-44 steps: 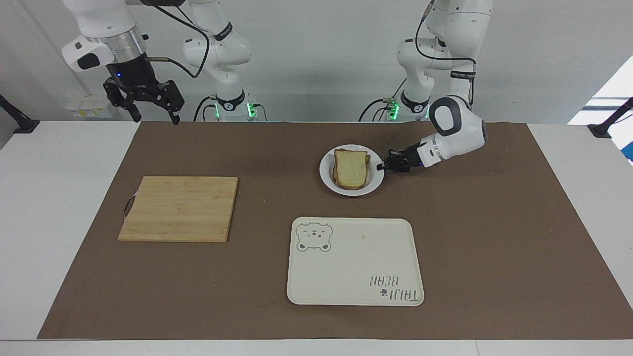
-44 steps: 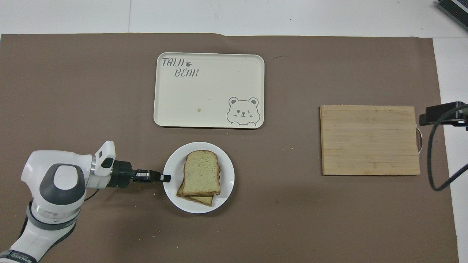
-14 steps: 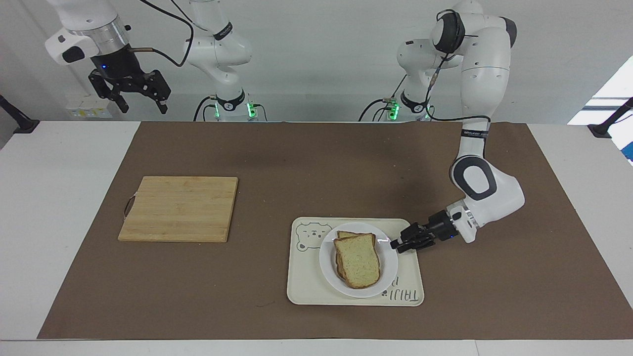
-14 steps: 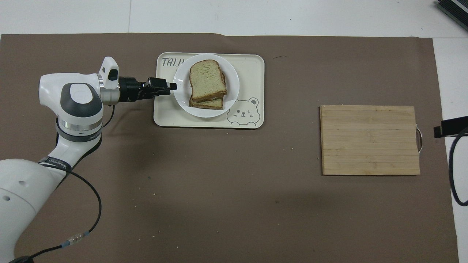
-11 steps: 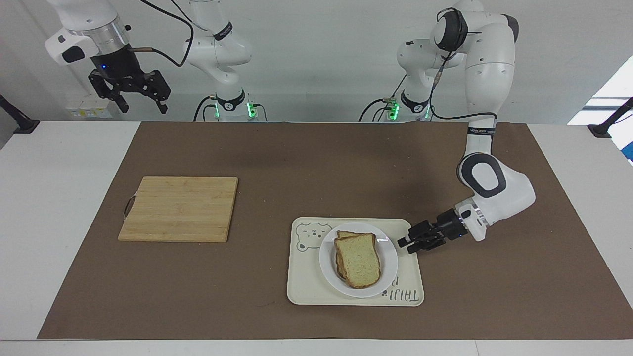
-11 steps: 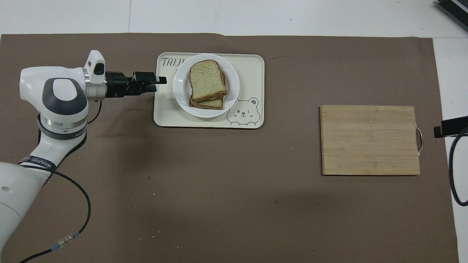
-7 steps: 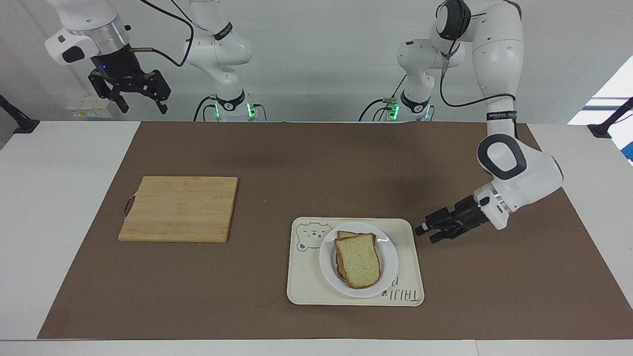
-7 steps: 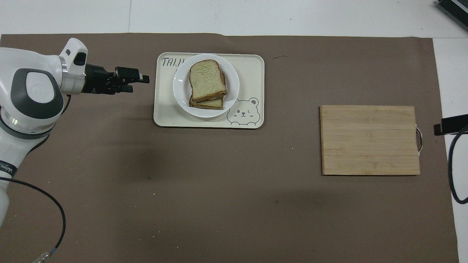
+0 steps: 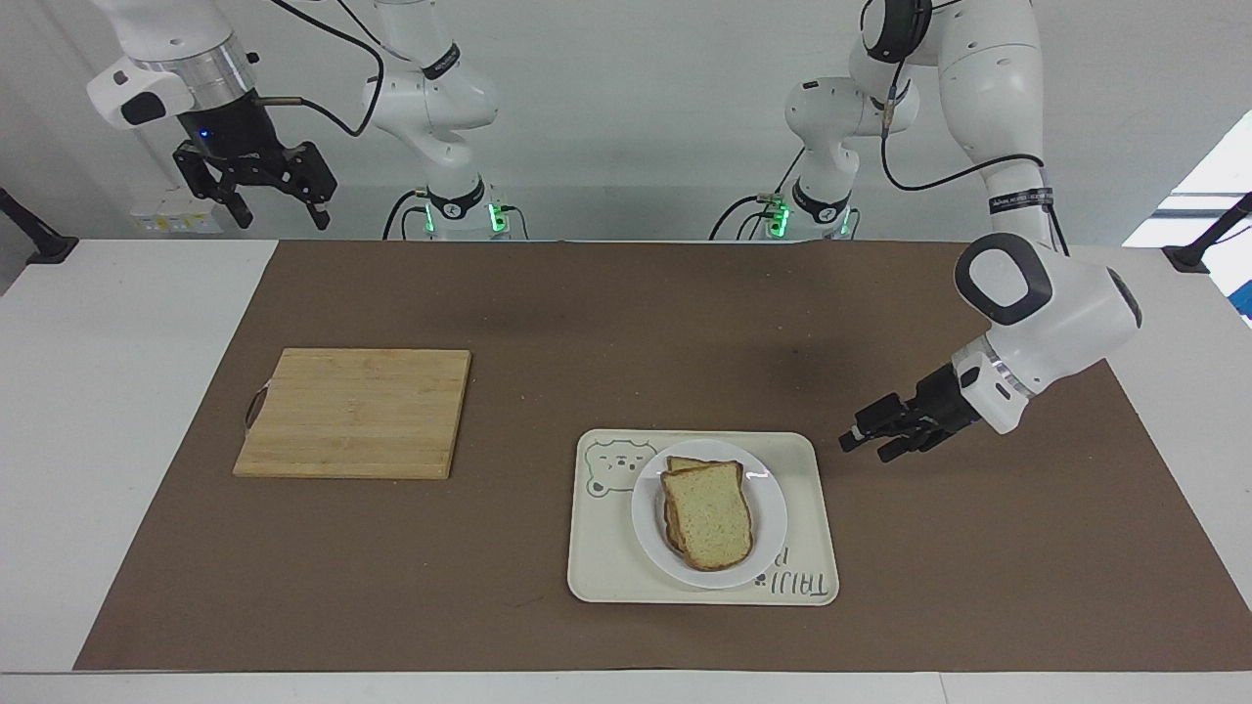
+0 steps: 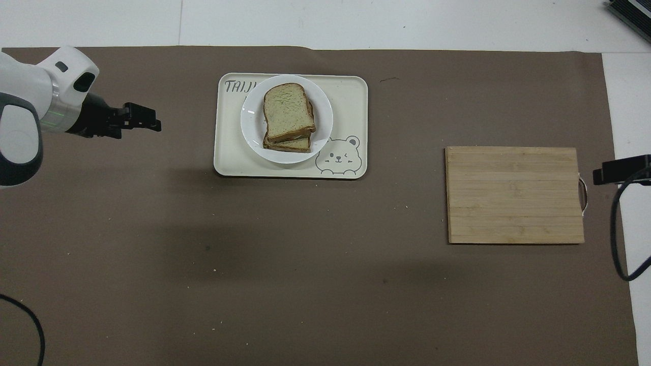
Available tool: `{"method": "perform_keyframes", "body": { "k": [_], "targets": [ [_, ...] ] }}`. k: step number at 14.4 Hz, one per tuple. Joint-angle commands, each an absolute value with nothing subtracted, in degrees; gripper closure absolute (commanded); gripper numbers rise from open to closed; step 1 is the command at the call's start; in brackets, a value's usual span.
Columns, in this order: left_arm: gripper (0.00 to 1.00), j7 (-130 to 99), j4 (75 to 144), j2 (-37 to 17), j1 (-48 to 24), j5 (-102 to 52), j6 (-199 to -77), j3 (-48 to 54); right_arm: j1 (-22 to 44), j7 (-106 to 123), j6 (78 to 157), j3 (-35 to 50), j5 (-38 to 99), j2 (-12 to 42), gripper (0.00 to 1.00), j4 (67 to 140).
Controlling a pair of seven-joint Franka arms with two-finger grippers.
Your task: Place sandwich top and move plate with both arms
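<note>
Two arms work at a table covered by a brown mat (image 9: 548,323), and the tray (image 9: 802,469) serves as the landmark for everything on it. Going across the facing view from its left edge: the right gripper (image 9: 272,209) hangs high in the air over the white table edge at the right arm's end, well apart from the tray; its fingers are spread and hold nothing, and this arm waits. Next comes a wooden board (image 9: 354,413), lying flat on the mat, toward the right arm's end from the tray and slightly nearer to the robots. Then the tray itself, a cream rectangle with a bear drawing, lies on the mat. On it stands the plate (image 9: 773,523), round and white, covering part of the tray's lettering. On the plate lies the sandwich top (image 9: 706,513), a pale speckled slice with brown crust, resting on another slice whose edge shows under it. Last, the left gripper (image 9: 866,445) hovers above the bare mat, just beside the tray's corner toward the left arm's end, clear of tray and plate. Its fingers are released and hold nothing.
</note>
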State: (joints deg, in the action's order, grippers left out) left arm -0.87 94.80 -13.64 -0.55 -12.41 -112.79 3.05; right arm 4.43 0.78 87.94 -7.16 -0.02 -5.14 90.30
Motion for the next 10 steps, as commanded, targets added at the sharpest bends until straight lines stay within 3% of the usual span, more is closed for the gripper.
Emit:
{"method": "perform_keyframes", "body": {
  "k": [1,6,8,10],
  "targets": [
    [0.0,-3.1,95.5,-7.8,-1.1,-5.7,-107.8,2.6,4.7,1.7,88.4,-6.9,-0.9,-6.0,0.0,91.5],
    [0.0,-2.6,93.5,0.2,-0.8,1.7,-94.7,2.8,4.5,2.0,86.1,-6.9,-1.1,-4.8,0.0,89.2],
    [0.0,-1.3,88.5,-0.1,-1.0,3.1,-87.1,2.9,4.4,2.0,86.5,-7.0,-0.5,-4.6,0.0,88.9],
    [0.0,-0.1,87.7,-0.1,-1.1,2.8,-86.1,2.9,4.5,1.9,86.3,-7.0,-0.5,-4.7,0.0,89.0]
  ]
}}
